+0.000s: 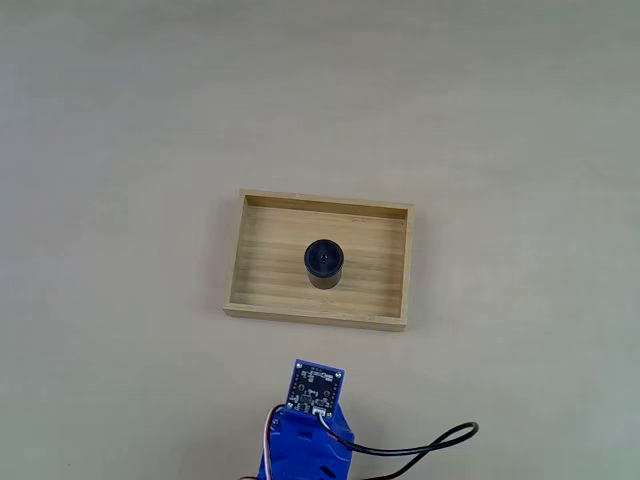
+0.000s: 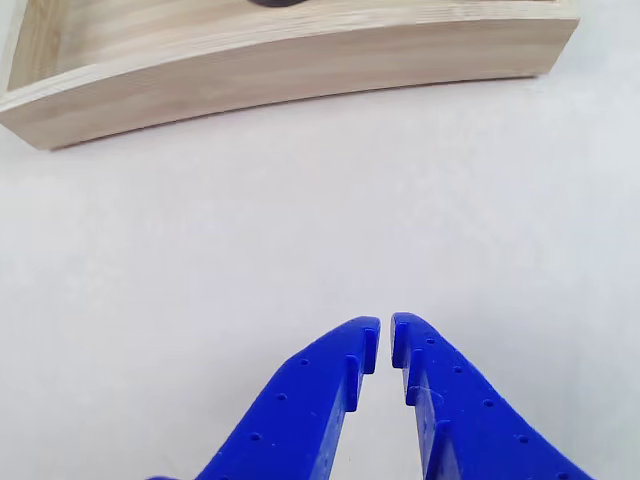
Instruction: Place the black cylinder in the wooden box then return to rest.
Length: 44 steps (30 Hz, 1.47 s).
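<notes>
We see the black cylinder [image 1: 324,263] standing upright near the middle of the wooden box [image 1: 256,305], apart from all four walls, so the placing looks done and what remains is the return to rest. The end effector [image 2: 385,339] sits near the box's front wall over bare worktop [image 1: 120,120], clenched on nothing, its blue fingertips [image 2: 362,338] almost touching with only a thin slit between them. We judge the risk from here small: a retreat that swings forward or wide could nudge the light box and slide it, or topple the cylinder, and the black cable [image 1: 430,443] trailing beside the arm could snag or drag across the worktop. Much is hidden from us. In the other view only a dark sliver of the cylinder peeks over the box's wall at the top edge. In the fixed view the arm is cut off at the bottom edge, leaving a blue circuit board [image 1: 316,386] and its housing, so we cannot judge its posture or how close it is to rest.
</notes>
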{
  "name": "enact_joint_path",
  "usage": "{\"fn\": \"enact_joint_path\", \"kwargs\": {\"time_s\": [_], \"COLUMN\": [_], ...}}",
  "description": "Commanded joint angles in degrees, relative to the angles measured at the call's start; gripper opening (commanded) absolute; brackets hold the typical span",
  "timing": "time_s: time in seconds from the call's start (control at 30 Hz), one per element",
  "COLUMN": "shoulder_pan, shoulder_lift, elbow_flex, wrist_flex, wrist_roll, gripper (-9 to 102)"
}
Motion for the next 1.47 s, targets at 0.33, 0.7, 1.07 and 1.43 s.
{"fn": "enact_joint_path", "kwargs": {"time_s": [0.33,0.7,1.07,1.43], "shoulder_pan": [0.26,0.18,0.18,0.18], "shoulder_lift": [-1.05,-1.14,-1.14,-1.14], "elbow_flex": [4.13,4.22,4.22,4.22], "wrist_flex": [9.23,9.49,9.49,9.49], "wrist_roll": [-0.44,-0.97,-0.97,-0.97], "gripper": [-1,0,0,0]}}
